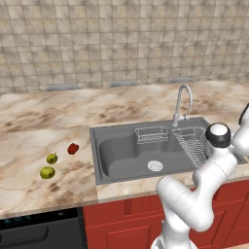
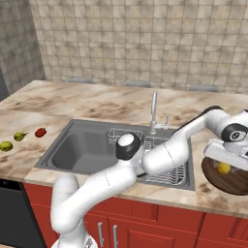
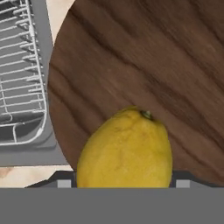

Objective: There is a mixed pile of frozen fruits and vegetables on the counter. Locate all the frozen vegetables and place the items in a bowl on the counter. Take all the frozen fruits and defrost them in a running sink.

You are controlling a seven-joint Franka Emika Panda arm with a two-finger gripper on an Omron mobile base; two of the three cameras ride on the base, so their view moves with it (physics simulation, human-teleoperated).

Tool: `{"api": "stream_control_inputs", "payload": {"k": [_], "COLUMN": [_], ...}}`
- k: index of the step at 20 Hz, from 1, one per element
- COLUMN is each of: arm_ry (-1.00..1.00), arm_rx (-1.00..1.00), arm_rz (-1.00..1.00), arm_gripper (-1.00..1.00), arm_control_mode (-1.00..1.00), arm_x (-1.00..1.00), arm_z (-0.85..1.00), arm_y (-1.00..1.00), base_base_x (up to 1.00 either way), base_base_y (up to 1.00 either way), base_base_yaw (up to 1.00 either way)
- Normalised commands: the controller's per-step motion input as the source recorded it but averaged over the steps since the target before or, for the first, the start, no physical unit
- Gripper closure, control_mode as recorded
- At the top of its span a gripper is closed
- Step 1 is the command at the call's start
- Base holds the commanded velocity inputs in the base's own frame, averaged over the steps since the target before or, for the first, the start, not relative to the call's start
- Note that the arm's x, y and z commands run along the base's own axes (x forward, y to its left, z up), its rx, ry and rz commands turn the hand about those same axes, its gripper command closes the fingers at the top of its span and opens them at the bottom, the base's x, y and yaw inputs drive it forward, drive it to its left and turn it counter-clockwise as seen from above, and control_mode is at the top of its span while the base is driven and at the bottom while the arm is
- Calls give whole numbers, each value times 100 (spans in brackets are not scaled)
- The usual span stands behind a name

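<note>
The fingers point(image 2: 224, 168) appear to grip the yellow-orange roundish fruit point(image 3: 125, 150) over the dark brown wooden bowl point(image 2: 232, 180). Two yellow-green fruits point(image 1: 49, 166) and a small glossy red item point(image 1: 73, 148) lie on the marbled stone table point(image 1: 53, 116), left of the grey steel sink point(image 1: 127, 163).

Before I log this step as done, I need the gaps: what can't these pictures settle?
- Gripper grip: in the hand view the yellow fruit hides the fingertips, so held or released is unclear.
- Bowl: cut off by the right base view's edge, the hand covering its top.
- Red vegetable: too small to identify.
</note>
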Motion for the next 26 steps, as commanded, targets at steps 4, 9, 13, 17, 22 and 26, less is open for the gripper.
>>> {"api": "stream_control_inputs", "payload": {"k": [4, 9, 13, 17, 22, 26], "arm_ry": [2, 0, 0, 0, 6, 0], "arm_rx": [8, 8, 9, 2, -4, -12], "arm_rz": [9, 3, 0, 0, 0, 3], "arm_gripper": [100, -100, -100, -100, -100, -100], "arm_control_mode": [-100, -100, -100, -100, -100, -100], "arm_x": [12, 0, 0, 4, -1, -42], "arm_z": [0, -4, -4, 0, 7, 51], "arm_y": [-60, -54, -51, -15, 2, 32], "base_base_x": [0, 0, 0, 0, 0, 0], "base_base_y": [0, 0, 0, 0, 0, 0], "base_base_yaw": [0, 0, 0, 0, 0, 0]}}
